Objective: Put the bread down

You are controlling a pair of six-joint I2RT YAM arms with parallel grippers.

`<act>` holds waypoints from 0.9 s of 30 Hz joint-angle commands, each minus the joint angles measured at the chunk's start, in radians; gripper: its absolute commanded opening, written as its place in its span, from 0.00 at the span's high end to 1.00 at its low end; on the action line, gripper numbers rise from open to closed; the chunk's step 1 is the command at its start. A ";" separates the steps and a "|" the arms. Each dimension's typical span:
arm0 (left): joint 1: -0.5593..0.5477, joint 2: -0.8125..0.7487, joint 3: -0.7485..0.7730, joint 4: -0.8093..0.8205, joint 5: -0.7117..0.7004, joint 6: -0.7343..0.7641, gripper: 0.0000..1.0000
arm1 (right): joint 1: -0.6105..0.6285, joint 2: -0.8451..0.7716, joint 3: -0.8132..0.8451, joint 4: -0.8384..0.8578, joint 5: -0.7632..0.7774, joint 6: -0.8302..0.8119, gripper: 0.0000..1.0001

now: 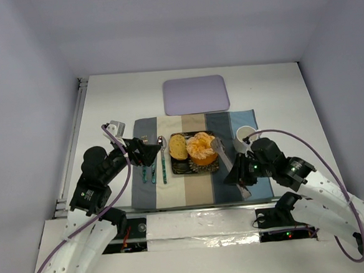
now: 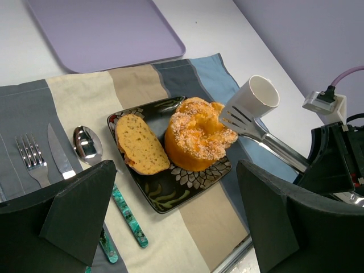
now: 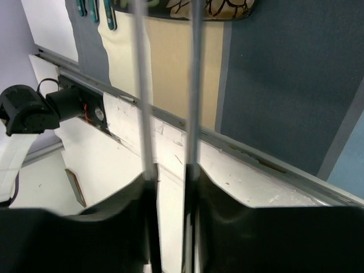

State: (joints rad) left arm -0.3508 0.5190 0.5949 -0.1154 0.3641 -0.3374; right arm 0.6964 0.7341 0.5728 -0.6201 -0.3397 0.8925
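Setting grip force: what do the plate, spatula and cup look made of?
The plate looks like glazed ceramic, possibly melamine: glossy black with a printed leaf pattern and light reflections. The spatula is metal, probably stainless steel, given the mirror-bright slotted blade and handle. The cup is plain white with a satin finish and a thick rim. It could be ceramic or plastic.

Bread (image 2: 141,144) on plate (image 2: 165,198), left of sesame roll

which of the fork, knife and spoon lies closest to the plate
The spoon: its bowl sits right beside the plate's left edge, with the knife next and the fork farthest out.
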 commanded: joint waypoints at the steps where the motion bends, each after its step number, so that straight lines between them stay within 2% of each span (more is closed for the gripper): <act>1: 0.007 -0.010 -0.012 0.049 0.018 0.008 0.14 | 0.011 -0.006 0.024 0.085 -0.018 -0.007 0.62; 3: 0.007 -0.010 -0.010 0.048 0.015 0.008 0.14 | 0.011 -0.002 0.053 0.057 0.008 -0.018 0.54; 6: 0.007 -0.014 -0.012 0.049 0.016 0.009 0.14 | 0.011 -0.002 0.111 0.008 0.062 -0.038 0.53; 14: 0.007 -0.025 -0.012 0.051 0.022 0.009 0.14 | 0.011 0.011 0.243 -0.081 0.200 -0.081 0.62; 18: 0.007 -0.034 -0.012 0.053 0.024 0.009 0.14 | 0.011 0.106 0.373 -0.072 0.330 -0.159 0.64; 19: 0.007 -0.036 -0.010 0.053 0.024 0.009 0.14 | 0.011 0.140 0.407 -0.069 0.402 -0.199 0.64; 22: 0.007 -0.042 -0.010 0.049 0.030 0.009 0.14 | -0.043 0.301 0.547 -0.041 0.450 -0.289 0.65; 27: 0.007 -0.082 -0.010 0.049 0.024 0.009 0.14 | -0.303 0.569 0.696 0.006 0.354 -0.378 0.67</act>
State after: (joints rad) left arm -0.3508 0.4660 0.5949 -0.1097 0.3744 -0.3374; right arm 0.5056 1.2060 1.2049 -0.6609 0.0017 0.6109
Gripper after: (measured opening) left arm 0.860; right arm 0.336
